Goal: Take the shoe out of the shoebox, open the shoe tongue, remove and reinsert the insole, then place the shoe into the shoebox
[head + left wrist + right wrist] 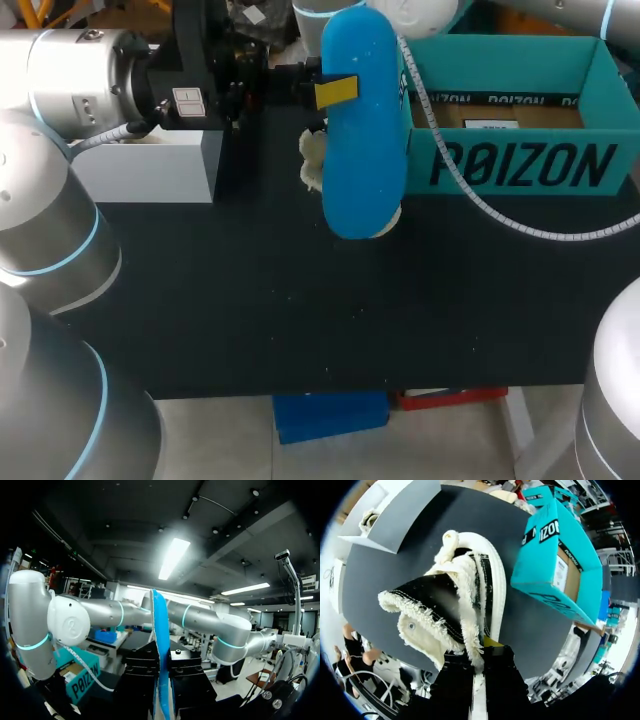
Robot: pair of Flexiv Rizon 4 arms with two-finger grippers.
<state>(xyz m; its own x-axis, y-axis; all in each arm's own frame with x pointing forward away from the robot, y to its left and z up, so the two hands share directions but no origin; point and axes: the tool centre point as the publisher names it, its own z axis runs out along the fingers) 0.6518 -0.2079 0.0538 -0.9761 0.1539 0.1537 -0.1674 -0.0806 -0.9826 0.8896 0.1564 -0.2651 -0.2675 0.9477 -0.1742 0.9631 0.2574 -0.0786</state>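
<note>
Two steps remain, by the look of things. The shoe (pixel 470 580) is out of the shoebox (pixel 520 165), its black tongue (pixel 432 597) is folded outward, and the blue insole (pixel 365 150) is out, held upright over the far middle of the table (pixel 300 320). Putting the insole back and returning the shoe to the shoebox are not yet done. The left gripper (pixel 333 90), coming in from the far left, has its jaws pressed narrow on the insole's two faces; the left wrist view shows the insole edge-on between the black fingers. The right gripper (pixel 479 652) appears clamped on the frayed rim of the shoe's opening, jaws narrow, one yellow tip showing at the rim. The shoe hangs over the table just behind the insole, so the head view catches only pale frayed scraps of it. The shoebox sits open at the far right edge with its cardboard floor showing and its left end just beside the insole. A white box (pixel 160 170) stands at the far left edge, below the left arm. A spiral-wrapped cable (pixel 500 215) droops across the shoebox's front wall and could snag on the way in. The widest room for manoeuvre looks to lie toward the near edge, where dark tabletop shows.
</note>
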